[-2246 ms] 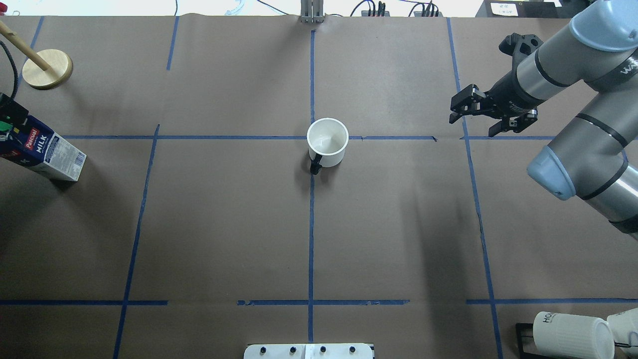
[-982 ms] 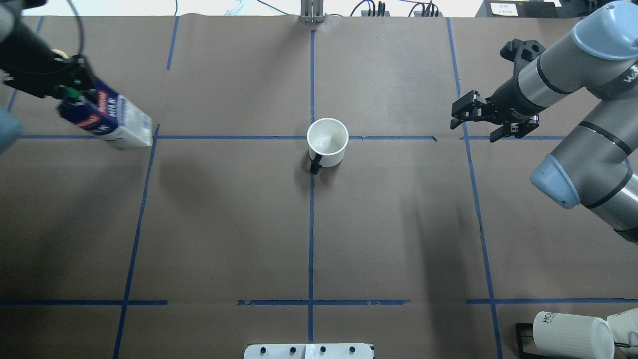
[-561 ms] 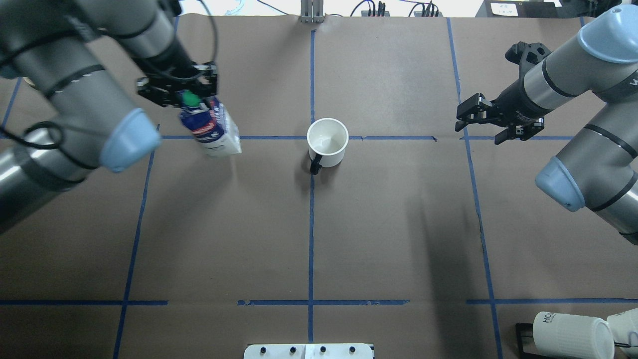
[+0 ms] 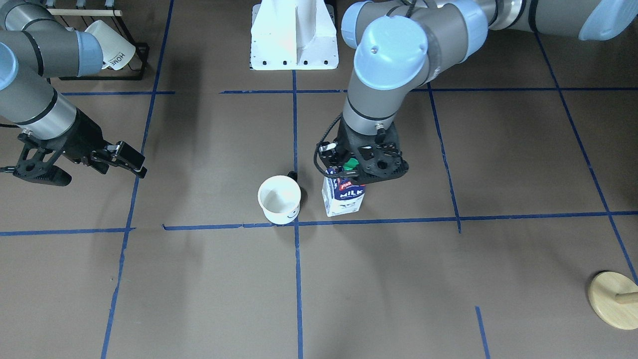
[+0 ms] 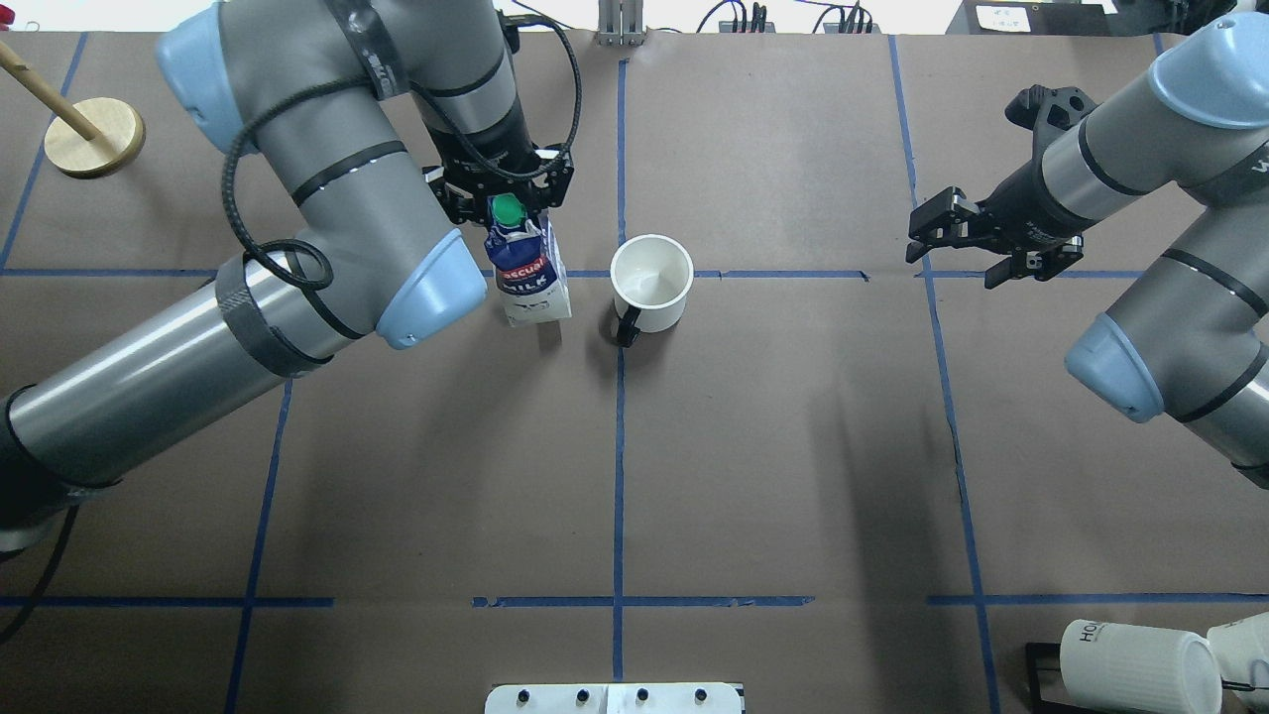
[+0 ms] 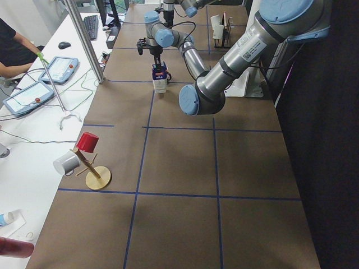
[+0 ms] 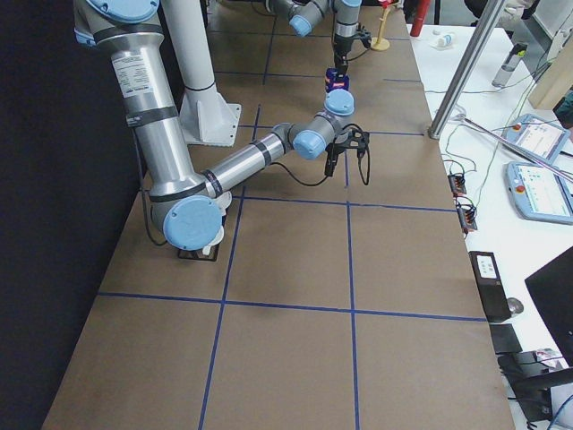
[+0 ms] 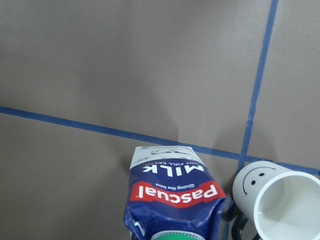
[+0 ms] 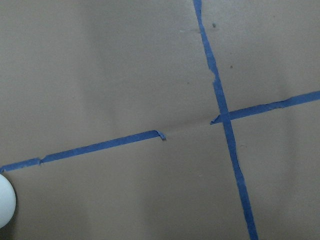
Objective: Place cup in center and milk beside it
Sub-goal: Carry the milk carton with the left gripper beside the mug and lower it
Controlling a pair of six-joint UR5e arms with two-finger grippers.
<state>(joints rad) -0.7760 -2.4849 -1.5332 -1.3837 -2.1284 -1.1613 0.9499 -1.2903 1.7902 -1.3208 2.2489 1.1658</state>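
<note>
The cup (image 5: 651,283), a smooth white mug with a dark handle, stands upright at the table's central tape crossing; its smiley face shows in the left wrist view (image 8: 255,181). The milk (image 5: 530,283), a dark blue and white carton with a green cap, is upright just left of the cup, with a small gap between them. My left gripper (image 5: 506,203) is shut on the carton's top from above. I cannot tell whether the carton's base touches the table. The front view shows the cup (image 4: 279,199), the milk (image 4: 344,197) and the left gripper (image 4: 361,167). My right gripper (image 5: 952,256) is open and empty, well to the right.
A wooden mug stand (image 5: 94,137) is at the far left. Ribbed white "HOME" mugs (image 5: 1140,664) lie on a black rack at the near right corner. The robot's white base (image 4: 294,35) is at the near middle edge. My left arm spans the table's left half.
My left arm has carried the milk from the far left edge rightward to just beside the cup. The cup has not moved. The right gripper has barely shifted.
</note>
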